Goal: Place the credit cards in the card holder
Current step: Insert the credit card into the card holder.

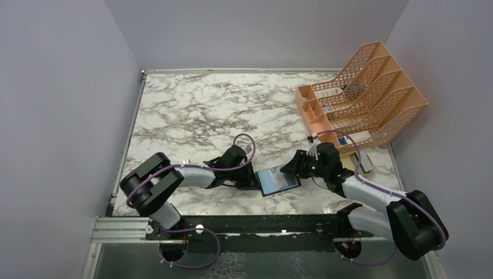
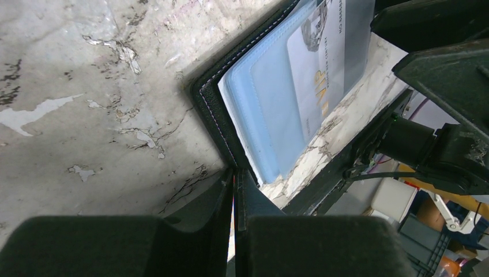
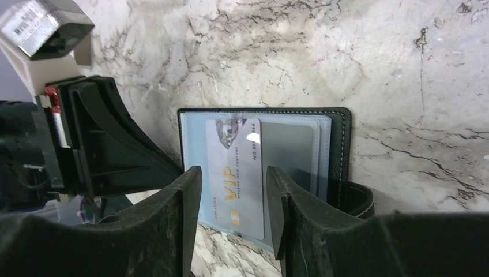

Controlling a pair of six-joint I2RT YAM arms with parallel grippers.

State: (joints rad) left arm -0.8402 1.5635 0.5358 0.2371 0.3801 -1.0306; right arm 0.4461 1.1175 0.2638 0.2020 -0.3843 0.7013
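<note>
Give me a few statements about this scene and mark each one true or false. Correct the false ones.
1. The card holder lies open on the marble table. True.
2. A card marked VIP shows between the fingers of the right gripper. True.
3. The left gripper is wide open. False: its fingers are together at the card holder's edge.
4. The orange file rack stands at the table's left side. False: it stands at the far right.

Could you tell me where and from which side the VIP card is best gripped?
Take the VIP card by its two long edges, coming in along its length from the short end nearest the right gripper. It lies flat on the open card holder, so likely only the edges offer purchase; the open jaws stand either side.
</note>
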